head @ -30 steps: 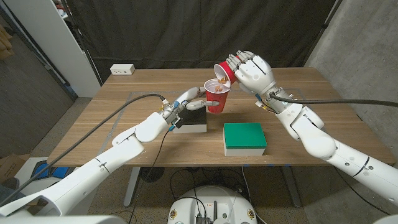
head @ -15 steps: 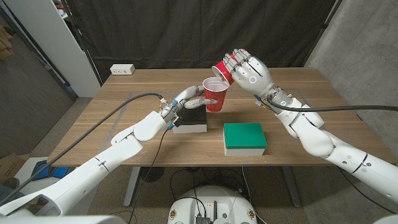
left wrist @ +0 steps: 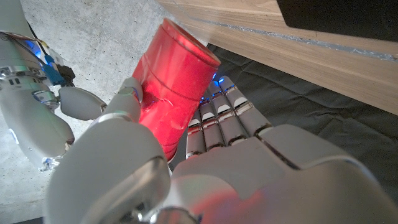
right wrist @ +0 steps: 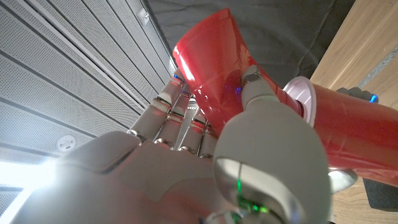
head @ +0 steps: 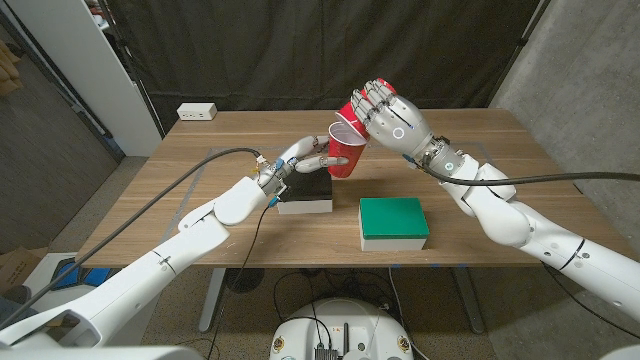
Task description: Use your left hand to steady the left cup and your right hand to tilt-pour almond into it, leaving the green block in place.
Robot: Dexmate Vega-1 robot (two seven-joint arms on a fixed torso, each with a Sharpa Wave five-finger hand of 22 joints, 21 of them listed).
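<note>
- Fingers (left wrist: 217, 121) of left hand (head: 300, 160) wrapped around the left cup (head: 343, 155), thumb on one side of the red wall, remaining fingers on the other.
- Left cup upright, white rim up, just behind and to the right of the black block (head: 306, 192), its base at that block's far right corner.
- Fingers (right wrist: 180, 121) of right hand (head: 392, 117) clenched around the second red cup (head: 352, 115), thumb pressed on its side.
- Second cup tilted steeply, mouth down and leftward, lip directly above the left cup's rim, touching it or very nearly so; cannot tell which.
- Almonds not discernible inside either cup from these angles.
- Green block (head: 393, 220) flat on the desk (head: 200, 190), to the right of the black block and in front of the left cup, apart from both hands.
- Black block on a white base, lying under the left wrist.
- Right forearm slanting in from the right, passing to the right of the green block without touching it.
- White power strip (head: 197, 111) at the far left corner of the desk, well apart from the left cup.
- Dark curtain behind the desk; cables trailing along both arms.
</note>
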